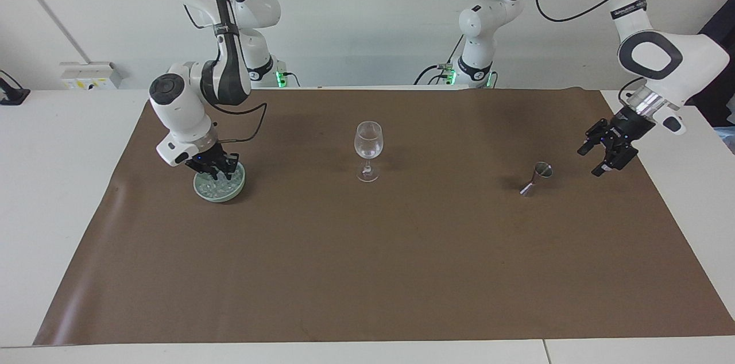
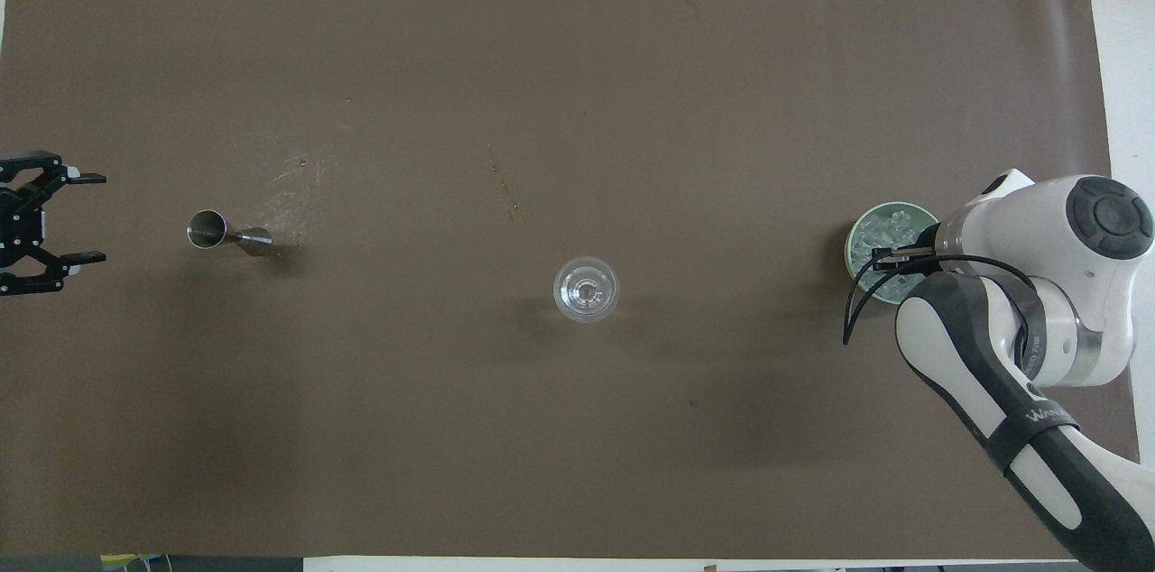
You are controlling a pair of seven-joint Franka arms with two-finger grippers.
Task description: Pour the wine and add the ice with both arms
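Observation:
A clear wine glass (image 1: 368, 146) (image 2: 586, 288) stands upright in the middle of the brown mat; I cannot tell whether any wine is in it. A small steel jigger (image 1: 537, 176) (image 2: 226, 234) stands alone toward the left arm's end. My left gripper (image 1: 590, 162) (image 2: 95, 218) hangs open and empty over the mat's edge, apart from the jigger. Toward the right arm's end sits a green bowl (image 1: 201, 189) (image 2: 853, 238) with a heap of ice (image 1: 221, 185) (image 2: 880, 227). My right gripper (image 1: 217, 170) reaches down into that bowl, and its wrist hides part of the ice from above.
The brown mat (image 1: 367, 272) covers most of the white table (image 1: 51, 180). The right arm's forearm (image 2: 1002, 392) lies over the mat's corner nearest its base. A faint smear (image 2: 289, 184) marks the mat just past the jigger.

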